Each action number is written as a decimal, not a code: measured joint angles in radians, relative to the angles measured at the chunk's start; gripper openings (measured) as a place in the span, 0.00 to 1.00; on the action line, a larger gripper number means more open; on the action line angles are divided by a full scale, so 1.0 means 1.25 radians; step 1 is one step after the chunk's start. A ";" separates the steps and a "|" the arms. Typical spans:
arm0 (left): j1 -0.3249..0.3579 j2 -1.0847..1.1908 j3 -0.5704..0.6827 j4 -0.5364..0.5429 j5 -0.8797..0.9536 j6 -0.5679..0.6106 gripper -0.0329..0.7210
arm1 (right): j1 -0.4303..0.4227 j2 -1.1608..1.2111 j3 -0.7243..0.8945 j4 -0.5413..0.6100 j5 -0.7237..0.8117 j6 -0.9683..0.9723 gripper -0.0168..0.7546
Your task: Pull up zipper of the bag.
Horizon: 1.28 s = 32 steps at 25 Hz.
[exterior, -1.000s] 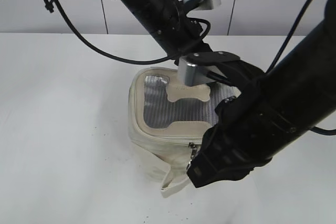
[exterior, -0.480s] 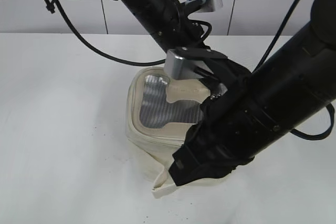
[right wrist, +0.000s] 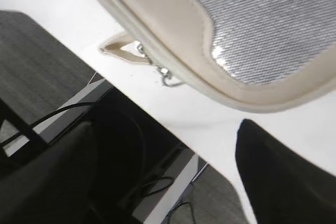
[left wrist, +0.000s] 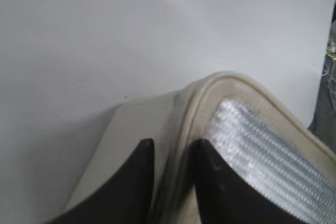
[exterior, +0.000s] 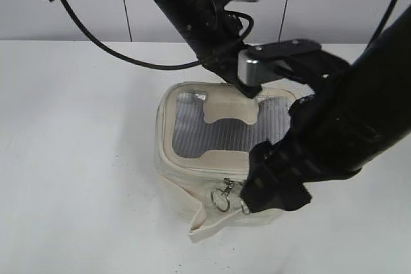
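The cream bag [exterior: 183,168] with a grey mesh lid [exterior: 212,134] stands mid-table. Its zipper runs under the lid rim, and two silver pulls [exterior: 224,195], one ending in a ring, hang free at the front. My left gripper [exterior: 248,92] comes down on the bag's far edge; the left wrist view shows its jaws [left wrist: 170,163] opening at the lid rim [left wrist: 210,85]. My right gripper [exterior: 276,187] is at the bag's front right corner, beside the pulls. In the right wrist view its jaws [right wrist: 168,145] are open and empty.
The loose cream strap [exterior: 204,222] folds out at the bag's front on the white table [exterior: 77,158]. The right wrist view shows the table's edge [right wrist: 173,132] with dark floor and cables below it. A white wall stands behind the table.
My right gripper has drawn back to the right off the bag's front, and the two pulls now hang uncovered. The bag has shifted slightly. The left gripper has stayed on the far rim.
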 joint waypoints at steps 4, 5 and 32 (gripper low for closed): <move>0.009 -0.067 0.000 0.119 0.002 -0.079 0.46 | -0.013 -0.069 -0.001 -0.142 0.008 0.094 0.86; 0.013 -0.084 0.000 0.137 0.003 -0.102 0.47 | -0.019 -0.083 -0.001 -0.192 0.016 0.123 0.86; 0.100 -0.753 0.376 0.502 0.052 -0.506 0.48 | -0.162 -0.567 0.007 -0.325 0.284 0.249 0.74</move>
